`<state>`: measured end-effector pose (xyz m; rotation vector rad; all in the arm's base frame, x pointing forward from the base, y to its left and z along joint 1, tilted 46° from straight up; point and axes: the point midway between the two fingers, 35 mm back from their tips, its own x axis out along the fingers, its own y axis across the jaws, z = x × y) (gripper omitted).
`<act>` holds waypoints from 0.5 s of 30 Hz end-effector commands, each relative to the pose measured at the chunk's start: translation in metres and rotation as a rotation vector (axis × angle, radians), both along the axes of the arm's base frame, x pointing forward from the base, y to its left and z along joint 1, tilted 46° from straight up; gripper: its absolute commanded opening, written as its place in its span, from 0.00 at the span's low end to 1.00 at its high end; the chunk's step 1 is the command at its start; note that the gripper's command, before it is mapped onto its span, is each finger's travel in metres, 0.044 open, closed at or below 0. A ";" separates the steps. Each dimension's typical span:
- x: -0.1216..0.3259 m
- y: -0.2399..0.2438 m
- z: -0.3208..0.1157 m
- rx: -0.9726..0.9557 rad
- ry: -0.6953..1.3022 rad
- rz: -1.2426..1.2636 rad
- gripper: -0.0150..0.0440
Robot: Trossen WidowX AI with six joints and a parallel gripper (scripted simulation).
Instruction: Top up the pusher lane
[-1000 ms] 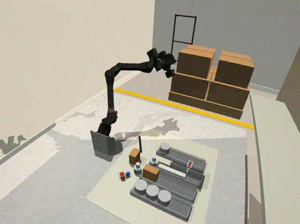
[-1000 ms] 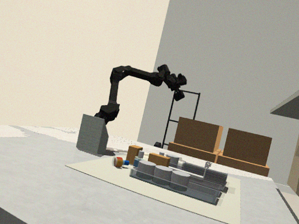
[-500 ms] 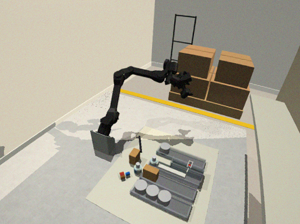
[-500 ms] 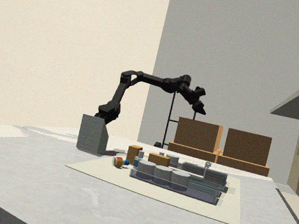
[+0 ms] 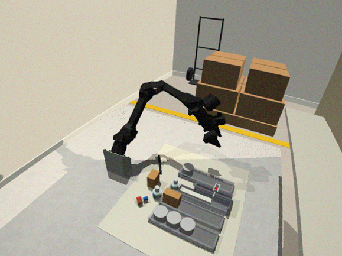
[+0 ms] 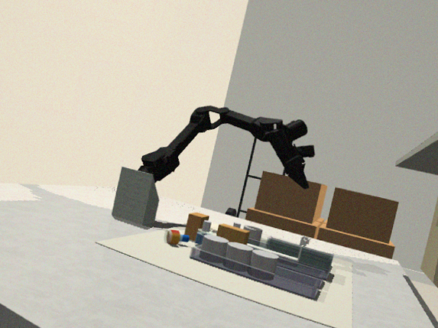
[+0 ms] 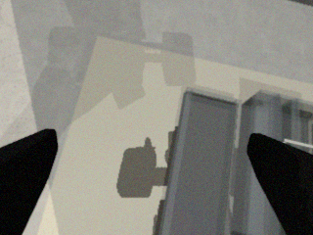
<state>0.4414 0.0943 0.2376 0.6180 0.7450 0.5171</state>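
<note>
With its fingers spread wide and empty, the gripper hangs high above the far lane, so it should descend toward the loose jar standing left of the lanes, beside the box, and straddle it squarely before closing.

Mat on table; arm base just off mat's left rear corner. Four lanes side by side on mat: rear lane with one can at left end; two middle lanes; front lane with three cans in row. One jar and one box left of lanes, another of each at left ends of middle lanes; two small blocks farther left. Gripper high above mat's rear edge, fingers wide apart, nothing between. Cartons and hand truck behind.
</note>
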 end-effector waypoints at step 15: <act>-0.107 -0.128 -0.232 -0.196 0.541 0.254 1.00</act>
